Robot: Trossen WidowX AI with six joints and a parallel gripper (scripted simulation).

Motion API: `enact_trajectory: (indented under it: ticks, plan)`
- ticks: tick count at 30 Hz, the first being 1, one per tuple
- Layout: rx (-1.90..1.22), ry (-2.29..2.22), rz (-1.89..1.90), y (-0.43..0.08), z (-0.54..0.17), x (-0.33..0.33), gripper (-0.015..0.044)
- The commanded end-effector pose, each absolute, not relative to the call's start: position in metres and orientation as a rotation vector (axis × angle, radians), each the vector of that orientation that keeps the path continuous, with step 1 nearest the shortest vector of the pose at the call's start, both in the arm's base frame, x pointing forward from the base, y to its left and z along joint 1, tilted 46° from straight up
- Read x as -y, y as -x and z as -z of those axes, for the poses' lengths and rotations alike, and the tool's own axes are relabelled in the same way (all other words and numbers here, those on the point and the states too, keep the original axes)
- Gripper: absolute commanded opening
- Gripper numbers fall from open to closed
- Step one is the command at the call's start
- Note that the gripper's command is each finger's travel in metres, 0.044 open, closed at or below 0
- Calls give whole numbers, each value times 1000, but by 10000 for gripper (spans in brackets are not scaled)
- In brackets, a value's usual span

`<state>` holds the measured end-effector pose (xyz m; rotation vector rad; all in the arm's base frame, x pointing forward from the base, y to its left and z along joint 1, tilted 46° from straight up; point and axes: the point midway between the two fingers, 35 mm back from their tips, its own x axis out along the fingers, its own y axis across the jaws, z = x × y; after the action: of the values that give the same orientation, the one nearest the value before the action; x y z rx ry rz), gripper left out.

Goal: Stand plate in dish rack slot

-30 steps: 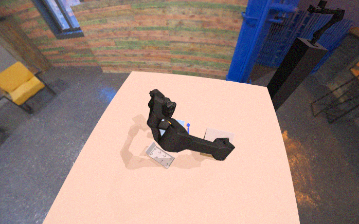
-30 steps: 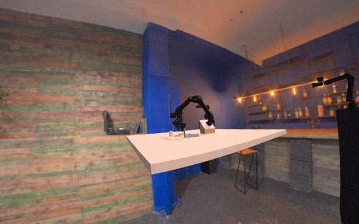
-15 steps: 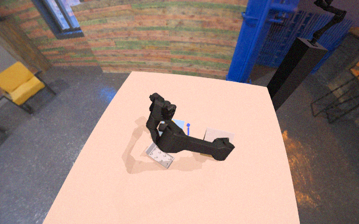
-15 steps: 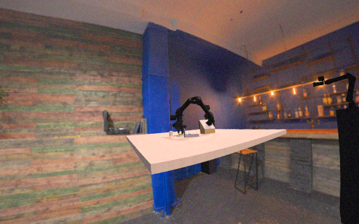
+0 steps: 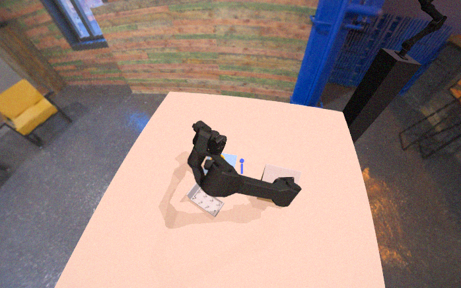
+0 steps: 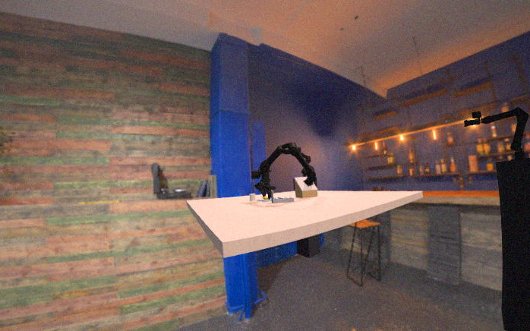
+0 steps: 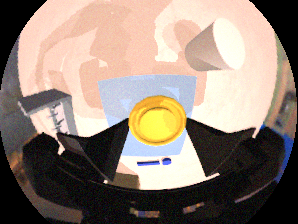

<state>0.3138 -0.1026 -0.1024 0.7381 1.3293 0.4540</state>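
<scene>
While the gripper point(image 7: 157, 163) hangs open and empty, with the yellow plate point(image 7: 157, 121) flat on its blue mat point(image 7: 113, 99) directly below the fingers, you should pinch its rim, because it looks stiff, light and probably slippery.

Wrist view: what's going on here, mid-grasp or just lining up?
Just lining up. The black arm's pincer hangs open above the round yellow plate, which lies flat on a pale blue square mat; the fingers sit either side of it and grip nothing. The grey metal dish rack is beside the mat on the pale pink table, with no plate in it. A grey cup stands upright past the mat.
</scene>
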Motion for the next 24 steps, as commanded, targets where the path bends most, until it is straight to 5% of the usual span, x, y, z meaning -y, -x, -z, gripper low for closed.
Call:
enact_trajectory:
  ticks: [1, 5, 18, 24]
  plan:
    - [-1327, -746, -452, -314, 102, 102, 367]
    - [-1327, -746, -452, -314, 102, 102, 340]
    - [-1330, -739, -440, -312, 68, 147, 0]
    - [-1332, -738, -438, -307, 47, 171, 0]
